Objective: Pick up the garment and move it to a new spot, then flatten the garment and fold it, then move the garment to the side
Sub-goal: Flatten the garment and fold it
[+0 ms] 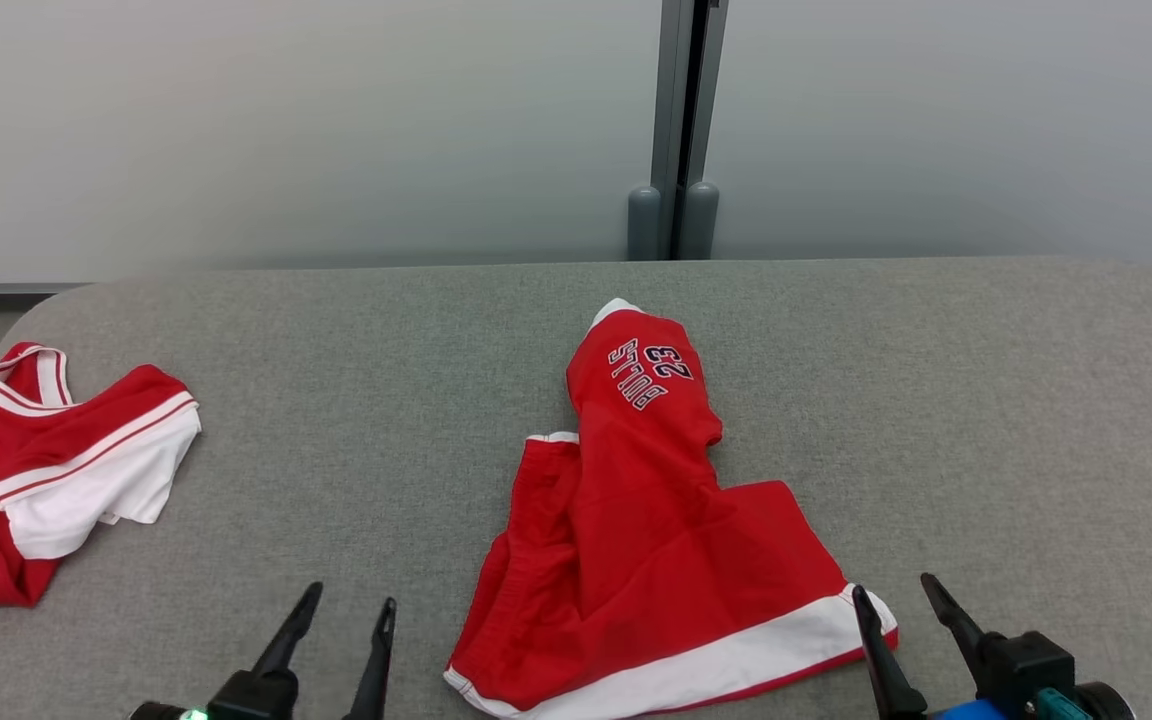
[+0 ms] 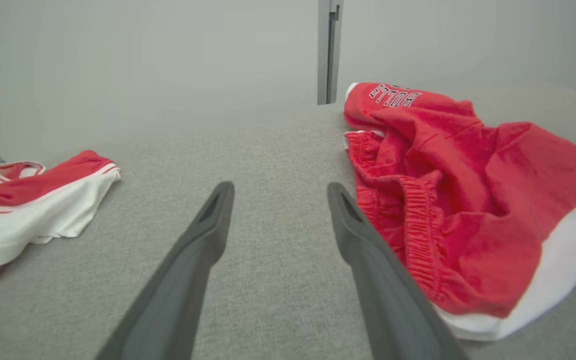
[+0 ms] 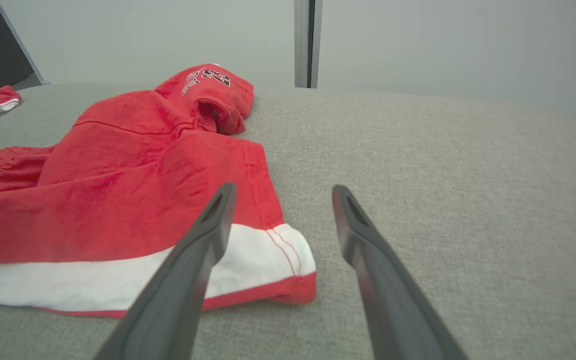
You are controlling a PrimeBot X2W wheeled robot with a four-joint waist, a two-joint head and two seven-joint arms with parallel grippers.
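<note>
The garment (image 1: 636,530) is a pair of red shorts with a white hem band and "BULLS 23" lettering, lying crumpled in the middle of the grey table. Its elastic waistband (image 2: 418,220) shows bunched in the left wrist view. My left gripper (image 1: 348,603) stands open near the table's front edge, left of the shorts, with nothing between its fingers. My right gripper (image 1: 893,590) is open too, at the shorts' lower right corner; its left finger (image 3: 203,235) hangs over the white hem (image 3: 248,265).
A second red and white garment (image 1: 46,470) lies crumpled at the table's left edge, also seen as a red and white heap (image 2: 28,205). The grey fabric tabletop (image 1: 986,420) runs wide to the right. A grey wall with a vertical post (image 1: 676,130) stands behind.
</note>
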